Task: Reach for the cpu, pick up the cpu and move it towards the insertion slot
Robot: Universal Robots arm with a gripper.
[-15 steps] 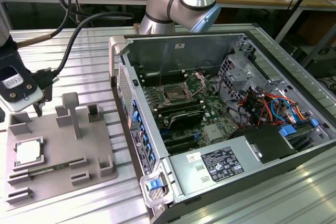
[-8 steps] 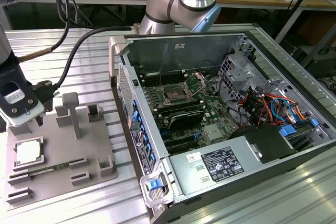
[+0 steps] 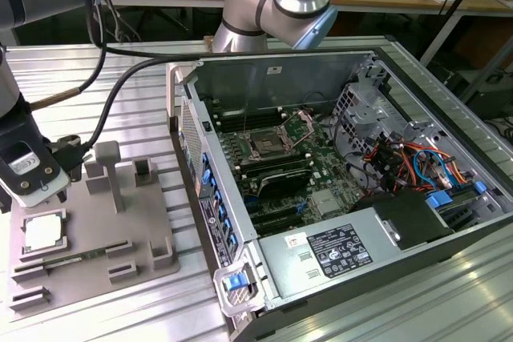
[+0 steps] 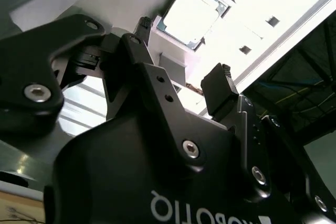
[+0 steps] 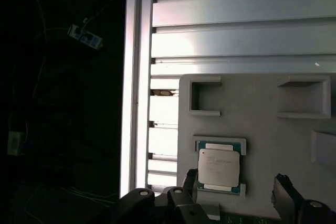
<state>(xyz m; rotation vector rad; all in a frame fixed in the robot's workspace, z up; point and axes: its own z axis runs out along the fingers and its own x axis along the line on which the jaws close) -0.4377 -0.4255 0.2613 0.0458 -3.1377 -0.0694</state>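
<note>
The cpu (image 3: 44,232) is seen lying flat in a square dip of the grey tray (image 3: 136,254), at the exterior view's left. The gripper (image 3: 40,198) is held just above it. In the first wrist view the gripper (image 5: 236,187) is shown partly open, and its fingers (image 5: 284,195) are spread apart, one on each side of the cpu (image 5: 219,167). Nothing is gripped. The tray is set on a metal table (image 3: 96,70), beside an open computer case (image 3: 280,78). The slot (image 3: 267,146) is found inside the case, on the green board, well apart from the cpu.
</note>
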